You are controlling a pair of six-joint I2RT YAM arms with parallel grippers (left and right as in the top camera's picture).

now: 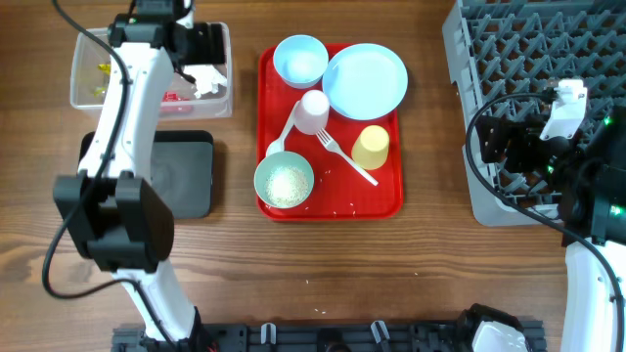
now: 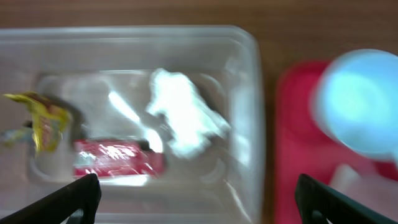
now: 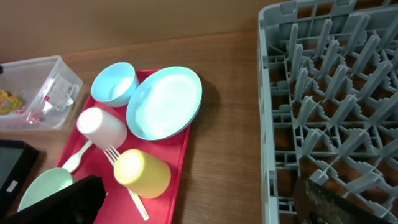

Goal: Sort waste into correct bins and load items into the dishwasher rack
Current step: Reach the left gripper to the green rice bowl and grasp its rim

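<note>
Left gripper (image 2: 199, 208) spread wide and empty over clear rectangular plastic tub (image 2: 254, 81) holding crumpled white paper wad (image 2: 183, 115); right gripper (image 3: 199, 208) spread, empty, at grey plastic grid rack (image 3: 329, 93).

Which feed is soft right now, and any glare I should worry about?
Left wrist: smeared throughout, with white glare streaks on the clear tub, paper wad recognisable; overhead: sharp, evenly lit; right wrist: sharp on the dishwasher rack.
</note>
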